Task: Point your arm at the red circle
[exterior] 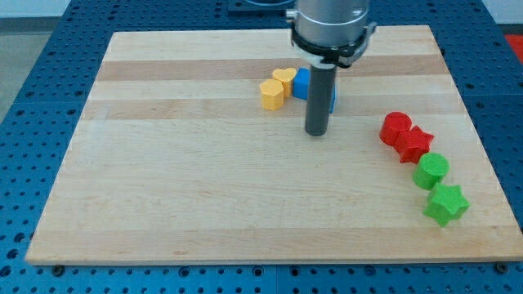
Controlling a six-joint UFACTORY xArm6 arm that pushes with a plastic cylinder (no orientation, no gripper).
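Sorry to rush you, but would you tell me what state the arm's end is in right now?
My tip: bare rod, holding nothing, just below the blue block, well left of the red circle.

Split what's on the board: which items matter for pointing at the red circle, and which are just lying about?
Job:
- red circle block, the view's right
- my tip, left of it, apart, not touching any block

Lying about:
- red star block, against the circle
- green circle block
- green star block
- yellow hexagon block
- yellow heart block
- blue block, partly hidden by the rod
- wooden board
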